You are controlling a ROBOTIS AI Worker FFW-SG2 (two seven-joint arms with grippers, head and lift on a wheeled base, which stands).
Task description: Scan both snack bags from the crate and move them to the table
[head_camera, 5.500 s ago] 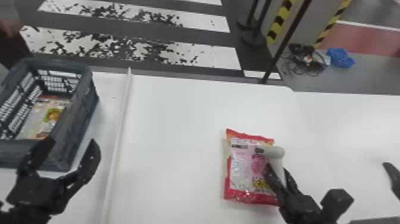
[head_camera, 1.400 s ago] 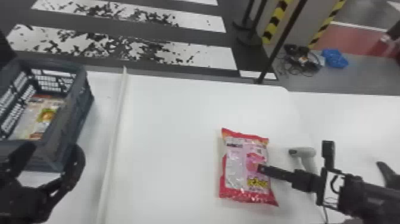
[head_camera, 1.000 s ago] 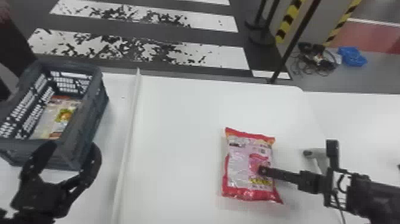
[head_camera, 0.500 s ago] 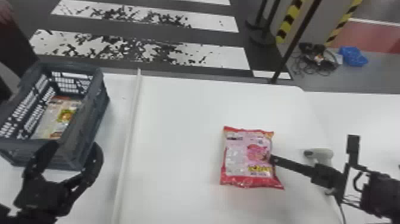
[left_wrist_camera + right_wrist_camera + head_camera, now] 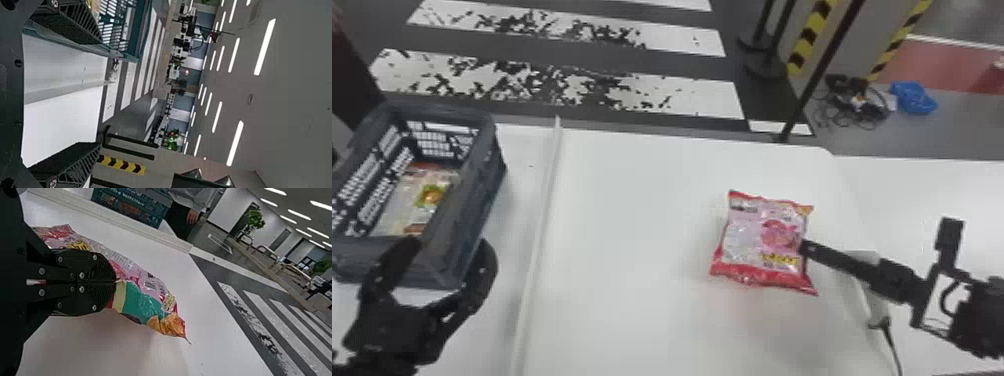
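Taking clock positions from the middle of the head view, the white table (image 5: 632, 310) is spreading across the centre and out past three o'clock, with a pale raised strip (image 5: 536, 265) running along it from ten o'clock down to seven. Beyond its far edge, worn white floor stripes (image 5: 692, 95) are stretching over dark flooring between ten and twelve o'clock. The dark slatted crate (image 5: 482, 200) is sitting upright at nine o'clock, on the far side of the strip from the pink-and-red snack bag (image 5: 747, 240). At four o'clock the right gripper (image 5: 802, 246) is closing its two fingers together on that bag, pinching the edge nearest three o'clock; the wrist view is showing the fingers almost meeting, with the wrapper caught at their tips. At eight o'clock the left gripper (image 5: 449, 244) is holding its fingers wide apart beside the crate's near end, gripping nothing. The held bag is hanging slightly tilted over the table at four o'clock, a faint reddish reflection showing below it. The other snack bag (image 5: 402, 205) is lying flat inside the crate at nine o'clock. A pale handheld scanner (image 5: 868, 256) is resting partly hidden behind the right arm, also near four o'clock, its black cable (image 5: 893, 345) trailing toward five.
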